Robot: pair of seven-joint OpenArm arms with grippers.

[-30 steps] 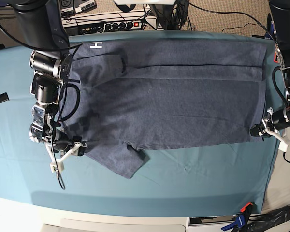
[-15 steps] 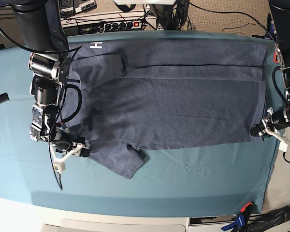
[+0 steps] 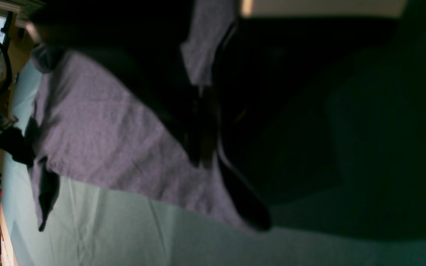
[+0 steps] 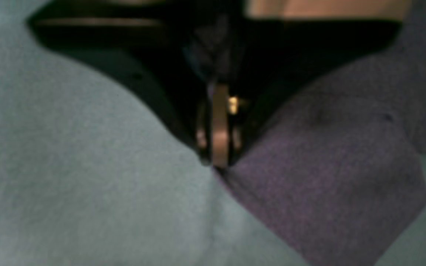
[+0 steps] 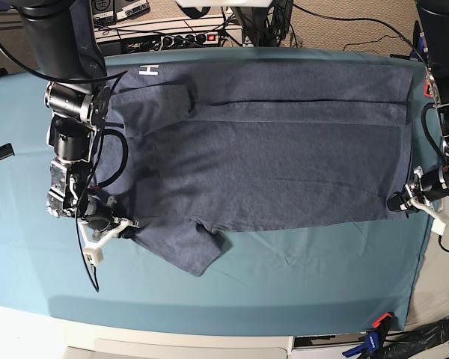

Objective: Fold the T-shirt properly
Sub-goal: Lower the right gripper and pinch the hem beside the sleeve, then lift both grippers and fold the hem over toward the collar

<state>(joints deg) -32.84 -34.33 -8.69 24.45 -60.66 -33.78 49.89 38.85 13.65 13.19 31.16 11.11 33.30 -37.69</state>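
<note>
The blue-grey T-shirt (image 5: 269, 157) lies spread flat across the teal cloth, with a white letter (image 5: 150, 71) at its far left corner and one sleeve (image 5: 191, 250) pointing to the front. My right gripper (image 5: 126, 224) is at the left edge of that sleeve. In the right wrist view its jaws (image 4: 216, 164) are shut, pinching the T-shirt's edge (image 4: 327, 184). My left gripper (image 5: 396, 202) holds the front right corner of the hem. The left wrist view shows it (image 3: 202, 162) shut on the T-shirt (image 3: 98, 140), with cloth bunched up between the fingers.
The teal table cloth (image 5: 284, 284) covers the table. A power strip and cables (image 5: 187, 37) lie behind the far edge. A blue and orange clamp (image 5: 374, 336) grips the front right corner. The table's right edge runs just past my left gripper.
My right gripper has slid a little right onto the sleeve edge and shut on it. The left gripper and the rest of the shirt have not moved.
</note>
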